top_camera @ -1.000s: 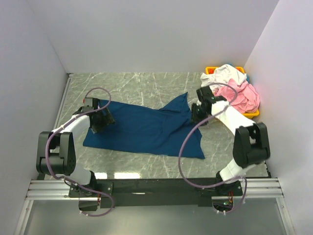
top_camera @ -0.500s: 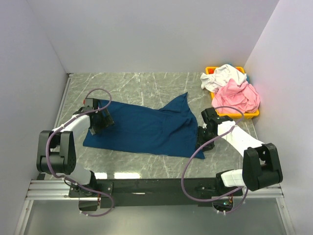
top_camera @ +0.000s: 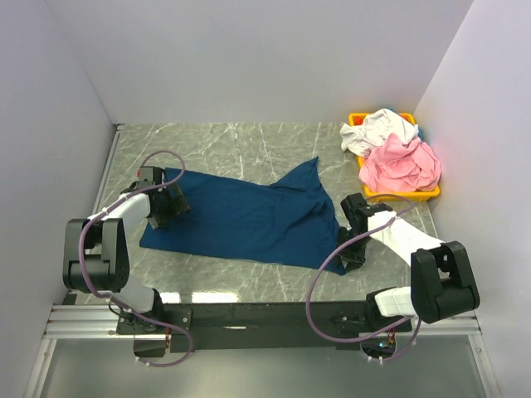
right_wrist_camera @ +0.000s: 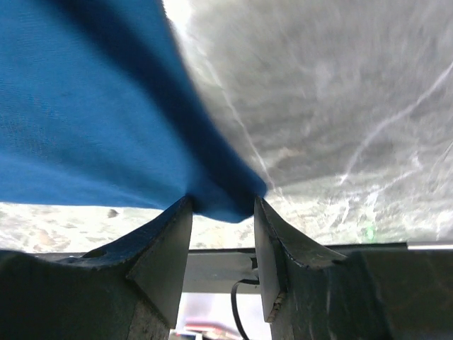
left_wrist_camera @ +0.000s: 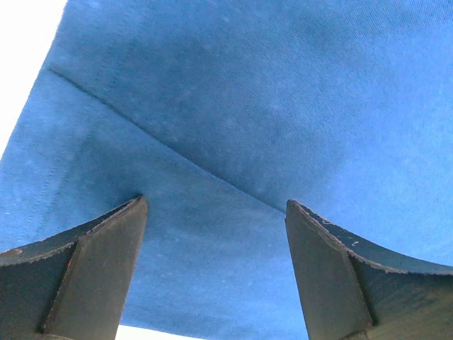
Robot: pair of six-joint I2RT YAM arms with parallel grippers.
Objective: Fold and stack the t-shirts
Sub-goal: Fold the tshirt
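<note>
We find the navy t-shirt (top_camera: 249,217) spread flat mid-table (top_camera: 249,141). Over its left end, left gripper (left_wrist_camera: 216,205), fingers wide apart. At its near-right corner, right gripper (right_wrist_camera: 223,202), fingers half apart, straddling the cloth tip. In the far-right corner, pink t-shirt (top_camera: 402,166) and white t-shirt (top_camera: 382,126) heaped in yellow bin (top_camera: 427,194).

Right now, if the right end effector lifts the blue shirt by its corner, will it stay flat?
Probably floppy: the blue shirt lies in soft folds, so it would likely drape. It looks thin, so probably light. Pushed on the smooth table, it may bunch instead of sliding.
</note>
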